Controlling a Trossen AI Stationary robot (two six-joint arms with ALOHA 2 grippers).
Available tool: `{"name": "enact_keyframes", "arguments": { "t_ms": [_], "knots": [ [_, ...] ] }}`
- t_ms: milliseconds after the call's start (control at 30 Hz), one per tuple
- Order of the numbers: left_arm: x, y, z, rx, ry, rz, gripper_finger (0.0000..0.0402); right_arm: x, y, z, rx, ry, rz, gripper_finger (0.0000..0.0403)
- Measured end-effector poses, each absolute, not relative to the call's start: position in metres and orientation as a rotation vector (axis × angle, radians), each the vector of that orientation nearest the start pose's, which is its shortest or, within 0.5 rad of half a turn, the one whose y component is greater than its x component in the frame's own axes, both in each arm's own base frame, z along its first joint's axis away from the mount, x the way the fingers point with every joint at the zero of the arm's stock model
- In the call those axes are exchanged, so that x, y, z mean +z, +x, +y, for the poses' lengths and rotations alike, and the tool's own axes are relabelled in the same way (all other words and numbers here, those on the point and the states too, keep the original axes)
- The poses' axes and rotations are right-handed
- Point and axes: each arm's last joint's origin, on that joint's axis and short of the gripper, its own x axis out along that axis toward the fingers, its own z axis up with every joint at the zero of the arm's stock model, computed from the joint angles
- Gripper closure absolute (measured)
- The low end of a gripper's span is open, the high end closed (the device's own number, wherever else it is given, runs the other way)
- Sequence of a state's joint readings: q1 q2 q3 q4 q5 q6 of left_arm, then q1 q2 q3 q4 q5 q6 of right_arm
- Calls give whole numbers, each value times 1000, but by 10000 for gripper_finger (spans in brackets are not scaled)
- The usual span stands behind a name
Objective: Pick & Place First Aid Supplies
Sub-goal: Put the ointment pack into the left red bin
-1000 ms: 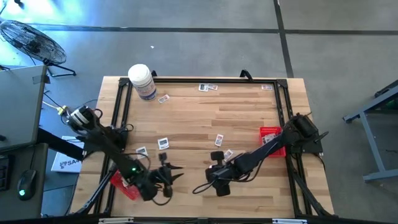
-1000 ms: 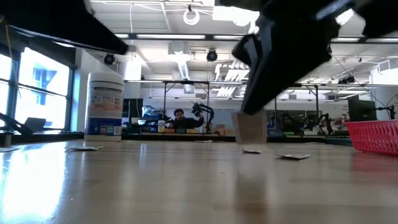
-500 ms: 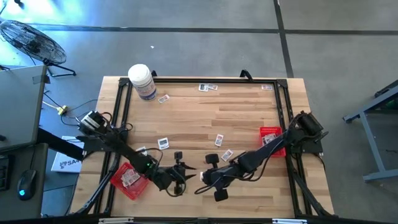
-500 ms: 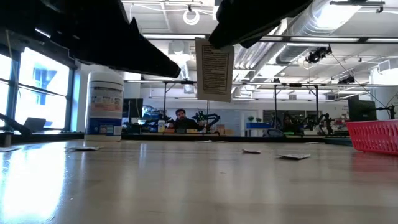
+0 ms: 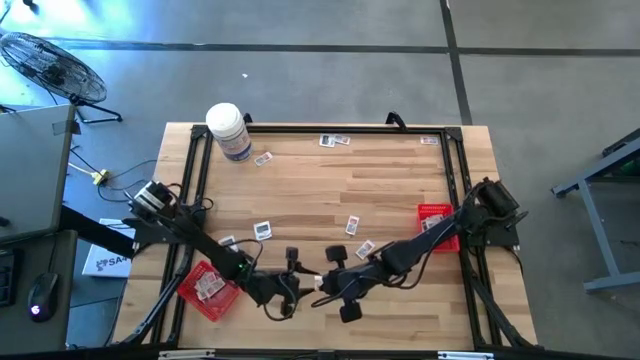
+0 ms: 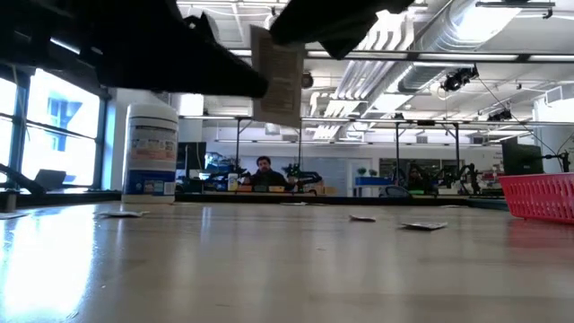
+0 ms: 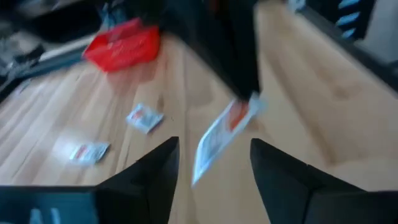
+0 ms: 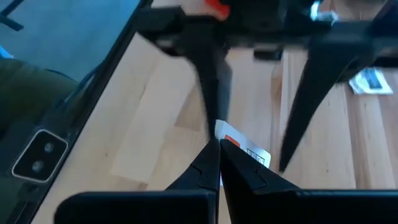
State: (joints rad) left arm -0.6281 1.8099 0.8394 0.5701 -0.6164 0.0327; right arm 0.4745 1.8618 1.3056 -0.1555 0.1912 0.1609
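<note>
Packet pinched by right pincer, left pincer now spread wide, closer around it

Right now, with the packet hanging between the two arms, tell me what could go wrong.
1. The right claw pinches the packet only by one edge, high above the table; it may slip out.
2. The left claw is open and close; closing off-centre could bend the hanging packet or miss it.
3. Both arms meet well inside the table's front edge, so a dropped packet would land back on the table.
</note>
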Motion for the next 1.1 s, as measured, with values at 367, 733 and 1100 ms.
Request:
{"name": "enact_keyframes", "arguments": {
  "t_ms": [367,733,1100],
  "knots": [
    [149,300,-196,2,296,302,302,217,369,179,218,-79,668,401],
    [149,300,-196,5,293,308,387,219,368,179,174,-151,648,382],
    [164,284,-204,58,341,414,400,256,344,194,-51,-356,488,284]
  ]
}}
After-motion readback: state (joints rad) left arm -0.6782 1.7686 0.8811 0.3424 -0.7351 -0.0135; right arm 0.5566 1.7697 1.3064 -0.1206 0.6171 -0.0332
